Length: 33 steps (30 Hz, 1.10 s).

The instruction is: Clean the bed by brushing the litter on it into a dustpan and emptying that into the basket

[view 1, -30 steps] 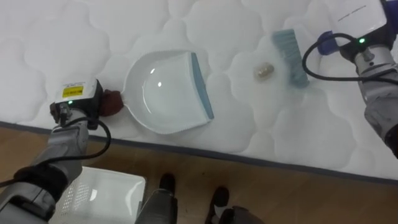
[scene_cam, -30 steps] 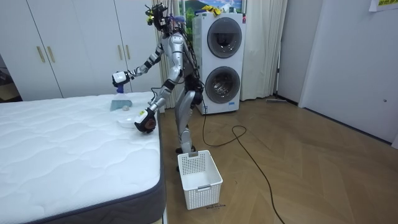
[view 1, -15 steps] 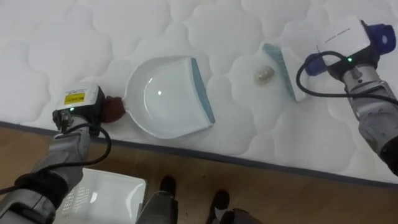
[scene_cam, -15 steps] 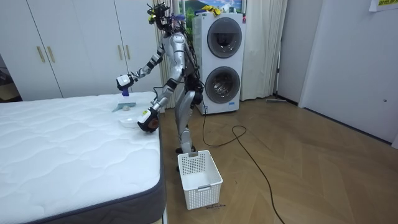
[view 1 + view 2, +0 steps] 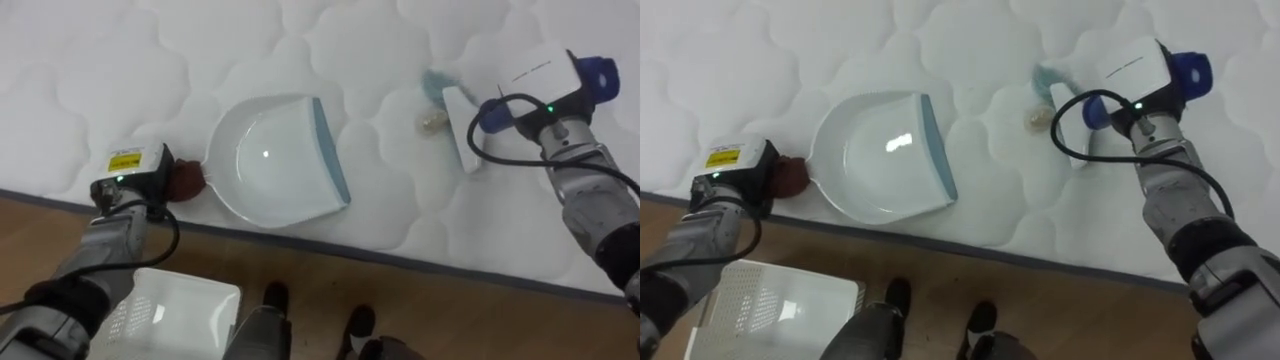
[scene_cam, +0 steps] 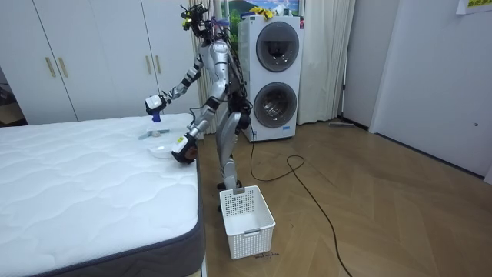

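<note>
Gripping the dustpan [image 5: 275, 160] handle at centre left, the left hand [image 5: 180, 178] has its fingers curled shut. The right hand [image 5: 538, 92], upper right, clasps the brush [image 5: 460, 125], which sits beside debris [image 5: 430, 120] on the bed [image 5: 100, 60].

mattress [image 5: 120, 70]: quilted matt cloth | dustpan [image 5: 270, 160]: glossy smooth plastic | floor [image 5: 480, 310]: wood

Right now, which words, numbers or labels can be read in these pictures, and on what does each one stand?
No text here can be read.
Yellow label, on the dark box at the robot's left wrist: dark print, too small to read.
White tag, on the box at the right wrist: one thin line of print, too blurred to read.
</note>
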{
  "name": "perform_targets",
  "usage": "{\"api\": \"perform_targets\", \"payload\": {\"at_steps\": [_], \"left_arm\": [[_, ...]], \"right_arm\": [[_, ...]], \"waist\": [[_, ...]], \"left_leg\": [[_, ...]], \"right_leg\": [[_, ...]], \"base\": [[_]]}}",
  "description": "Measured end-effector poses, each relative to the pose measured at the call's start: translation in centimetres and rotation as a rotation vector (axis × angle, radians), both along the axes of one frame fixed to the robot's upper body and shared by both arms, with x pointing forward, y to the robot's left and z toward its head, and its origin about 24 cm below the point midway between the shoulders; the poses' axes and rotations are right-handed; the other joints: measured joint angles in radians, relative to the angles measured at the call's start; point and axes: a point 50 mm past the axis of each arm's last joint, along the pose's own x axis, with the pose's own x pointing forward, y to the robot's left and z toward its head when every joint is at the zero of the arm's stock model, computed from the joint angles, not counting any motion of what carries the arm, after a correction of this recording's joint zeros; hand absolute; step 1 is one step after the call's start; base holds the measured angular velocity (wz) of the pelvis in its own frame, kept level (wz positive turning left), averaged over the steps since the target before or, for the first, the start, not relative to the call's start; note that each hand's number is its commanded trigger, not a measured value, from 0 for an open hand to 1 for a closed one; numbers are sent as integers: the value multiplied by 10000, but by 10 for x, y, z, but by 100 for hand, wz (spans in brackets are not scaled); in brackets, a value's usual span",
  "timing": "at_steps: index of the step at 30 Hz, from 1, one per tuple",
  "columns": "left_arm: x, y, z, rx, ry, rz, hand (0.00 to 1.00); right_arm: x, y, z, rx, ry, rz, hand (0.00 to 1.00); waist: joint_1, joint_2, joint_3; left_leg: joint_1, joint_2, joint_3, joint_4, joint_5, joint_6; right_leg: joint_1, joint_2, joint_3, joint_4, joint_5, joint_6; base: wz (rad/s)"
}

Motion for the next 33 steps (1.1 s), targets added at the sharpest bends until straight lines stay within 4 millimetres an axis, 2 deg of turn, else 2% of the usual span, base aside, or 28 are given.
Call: {"api": "perform_targets", "payload": {"at_steps": [9, 14, 19, 26, 30, 33], "left_arm": [[2, -2, 6, 630, -417, -223, 100], [-1, -1, 4, 801, -567, -312, 100], [-10, -2, -3, 746, -551, -383, 100], [-16, -3, -10, 673, -369, -492, 100], [-21, -2, -15, 649, -202, -462, 100], [-21, -3, -14, 628, -212, -487, 100]], "right_arm": [[2, 13, 0, 643, -414, 291, 100], [5, 34, 9, 1210, -826, 1124, 100], [3, 59, 8, 2543, -659, 1763, 100], [2, 77, 6, 3543, -248, 2223, 100], [2, 85, 6, 3870, 52, 2330, 100], [1, 91, 6, 4004, 329, 2468, 100]], "waist": [[4, 64, -10], [-23, 78, -18], [-11, 103, -32], [318, 115, -41], [377, 119, -45], [429, 136, -89]], "left_leg": [[-15, 2, 16, -16, -5, -32], [-12, 0, 14, 3, -6, -33], [0, -2, 10, 11, -6, -33], [2, -13, 77, 91, -6, -33], [-6, -32, 98, 178, -7, -34], [-14, -79, 122, 210, -5, -33]], "right_leg": [[-69, 5, 7, 31, -8, -16], [-62, -5, -4, 63, -9, -15], [-49, 8, 20, 73, -10, -13], [-176, -61, 86, 339, -68, -33], [-235, -101, 125, 499, -126, -54], [-323, -167, 158, 580, -157, -66]], "base": [[0], [0], [0], [-2], [0], [0]]}}
